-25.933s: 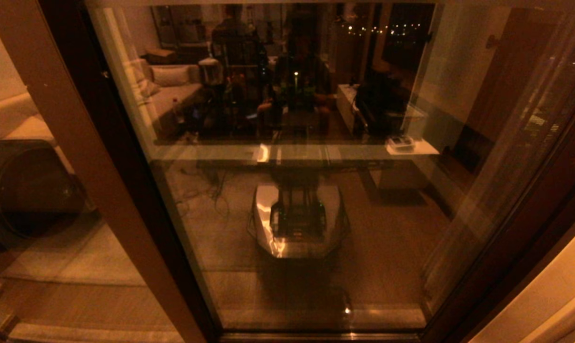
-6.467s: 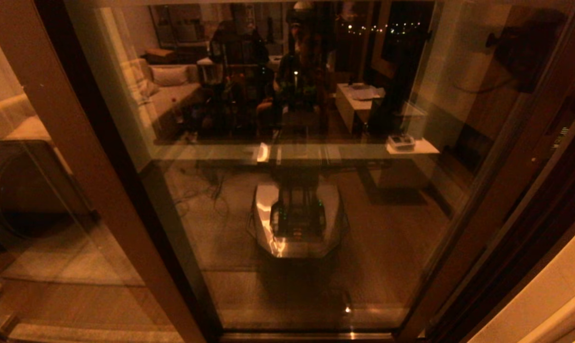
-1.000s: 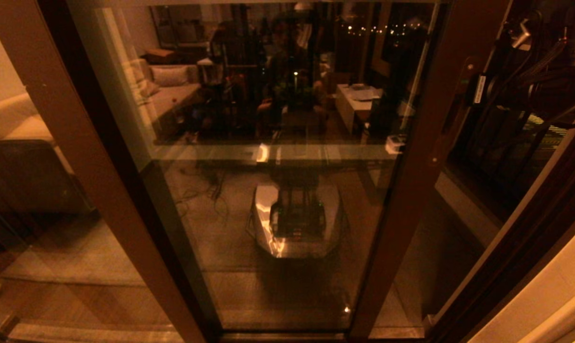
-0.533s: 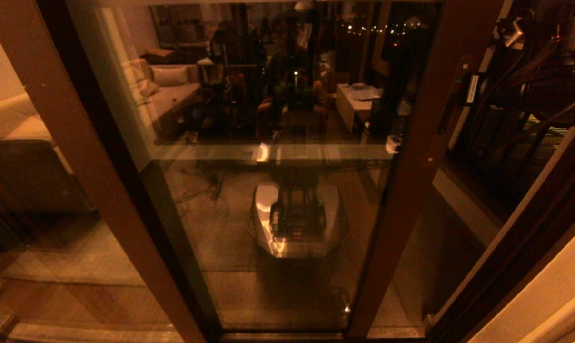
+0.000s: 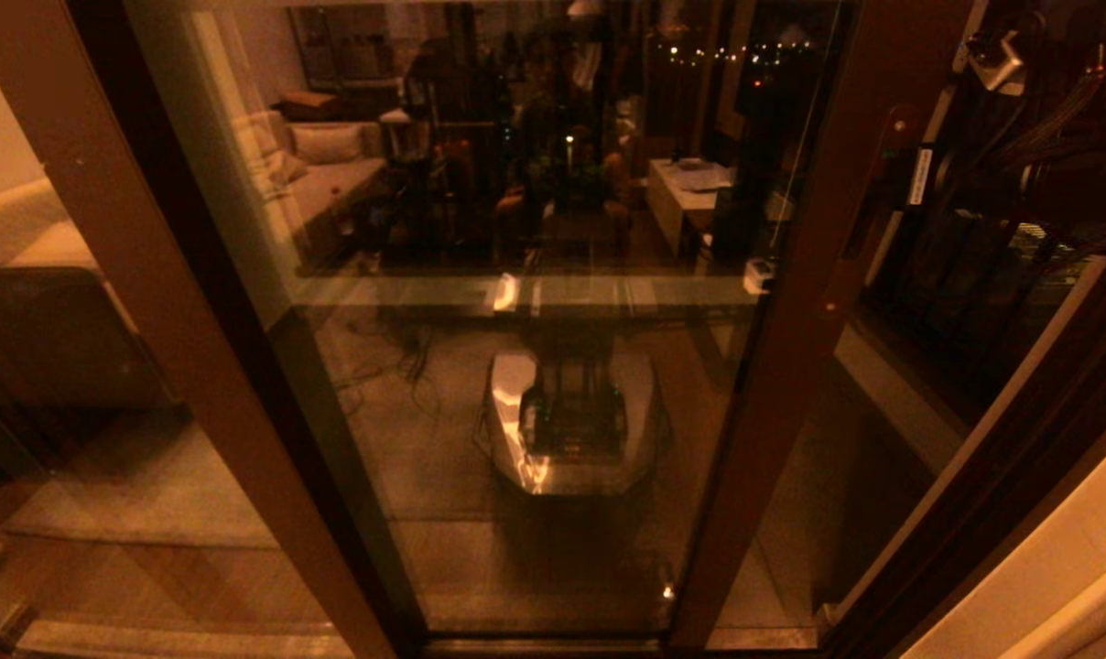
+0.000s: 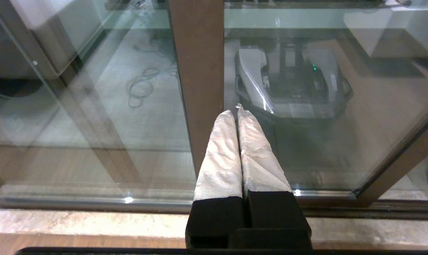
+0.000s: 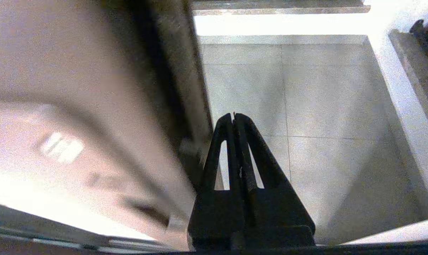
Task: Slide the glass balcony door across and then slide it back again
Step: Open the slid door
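Observation:
The glass balcony door point(image 5: 562, 384) stands partly slid to the left, its pane mirroring the room and the robot. Its right upright edge point(image 5: 791, 366) bears the slim handle plate point(image 5: 885, 169) and a small screw. My right arm point(image 5: 1038, 178) reaches in at the upper right, beside that handle. In the right wrist view my right gripper point(image 7: 234, 115) is shut on nothing, right next to the door's dark edge point(image 7: 171, 71), above the balcony tiles. My left gripper point(image 6: 235, 111), with white-wrapped fingers, is shut and points at a brown frame upright point(image 6: 196, 71) low by the sill.
The other brown-framed pane point(image 5: 104, 238) fills the left. Through the open gap on the right show the black-barred railing point(image 5: 956, 275), the tiled balcony floor point(image 7: 324, 106) and a white ledge point(image 7: 409, 106). The door jamb point(image 5: 1020, 476) bounds the gap; the floor track point(image 6: 93, 203) runs along the sill.
The door was shut at first and has slid left, opening a gap on the right. Over the last second its edge barely shifts, and the right arm sways slightly beside the handle.

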You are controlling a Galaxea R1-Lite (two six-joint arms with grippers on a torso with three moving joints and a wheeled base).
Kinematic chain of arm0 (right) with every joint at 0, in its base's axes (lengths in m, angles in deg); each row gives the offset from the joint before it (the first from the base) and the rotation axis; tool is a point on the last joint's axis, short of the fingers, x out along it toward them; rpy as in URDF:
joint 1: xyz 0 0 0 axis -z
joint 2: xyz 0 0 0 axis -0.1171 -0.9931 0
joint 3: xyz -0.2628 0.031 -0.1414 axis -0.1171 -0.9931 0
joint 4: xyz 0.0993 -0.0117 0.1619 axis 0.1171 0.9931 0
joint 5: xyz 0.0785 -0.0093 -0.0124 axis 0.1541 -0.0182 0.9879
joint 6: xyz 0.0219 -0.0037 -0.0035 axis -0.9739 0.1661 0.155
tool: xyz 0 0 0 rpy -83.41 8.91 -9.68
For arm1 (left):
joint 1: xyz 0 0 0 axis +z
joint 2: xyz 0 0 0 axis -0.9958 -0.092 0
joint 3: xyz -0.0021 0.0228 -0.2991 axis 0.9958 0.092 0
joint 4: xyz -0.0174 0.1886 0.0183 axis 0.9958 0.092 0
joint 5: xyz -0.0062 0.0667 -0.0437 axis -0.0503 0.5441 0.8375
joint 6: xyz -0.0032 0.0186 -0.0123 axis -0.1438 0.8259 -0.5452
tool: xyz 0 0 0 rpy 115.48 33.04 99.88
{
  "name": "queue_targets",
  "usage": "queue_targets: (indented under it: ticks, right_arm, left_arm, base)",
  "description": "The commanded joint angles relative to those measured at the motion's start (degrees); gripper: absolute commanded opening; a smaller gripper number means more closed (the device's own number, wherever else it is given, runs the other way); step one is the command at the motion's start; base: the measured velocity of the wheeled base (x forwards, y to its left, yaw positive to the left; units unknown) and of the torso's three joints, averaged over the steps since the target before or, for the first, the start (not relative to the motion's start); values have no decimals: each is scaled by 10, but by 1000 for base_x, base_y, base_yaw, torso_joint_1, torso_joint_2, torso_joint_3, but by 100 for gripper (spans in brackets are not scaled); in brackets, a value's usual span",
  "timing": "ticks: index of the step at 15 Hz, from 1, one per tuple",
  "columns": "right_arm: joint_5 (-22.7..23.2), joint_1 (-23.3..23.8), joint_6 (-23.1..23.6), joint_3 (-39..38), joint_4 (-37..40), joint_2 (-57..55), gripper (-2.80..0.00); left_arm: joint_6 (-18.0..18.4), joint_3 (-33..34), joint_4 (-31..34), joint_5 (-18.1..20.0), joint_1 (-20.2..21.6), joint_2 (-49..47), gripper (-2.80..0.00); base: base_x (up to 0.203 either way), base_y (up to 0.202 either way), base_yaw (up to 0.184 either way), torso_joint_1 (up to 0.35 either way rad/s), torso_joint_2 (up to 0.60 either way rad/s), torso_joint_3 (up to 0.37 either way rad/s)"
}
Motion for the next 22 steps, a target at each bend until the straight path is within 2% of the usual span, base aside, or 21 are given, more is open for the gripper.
queue_targets:
  ticks: [1, 22]
  right_arm:
    - [2, -3, 0, -14, 0, 25, -280]
    - [-19, -74, 2, -14, -1, 22, -280]
  left_arm:
    - [0, 0, 0, 0, 0, 0, -280]
    - [0, 0, 0, 0, 0, 0, -280]
  base:
    - [0, 0, 0, 0, 0, 0]
    - [0, 0, 0, 0, 0, 0]
